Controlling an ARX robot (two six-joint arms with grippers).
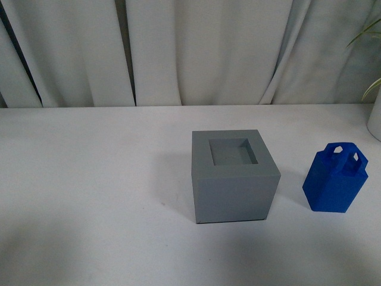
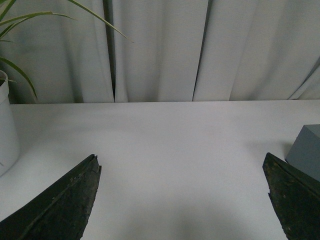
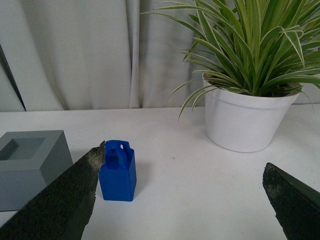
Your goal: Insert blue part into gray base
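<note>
Quick count: one gray base (image 1: pixel 235 176), one blue part (image 1: pixel 334 179), both ahead of the right gripper (image 3: pixel 180 200). Two potted plants too: first plant (image 3: pixel 245 120) ahead of the right gripper, second plant (image 2: pixel 7 130) ahead of the left gripper (image 2: pixel 182 200). Two grippers total. One desk (image 1: pixel 89 179), one curtain (image 1: pixel 178 53) behind.

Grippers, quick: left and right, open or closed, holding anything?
Left gripper: open, holding nothing.
Right gripper: open, holding nothing; the blue part stands ungripped.
</note>
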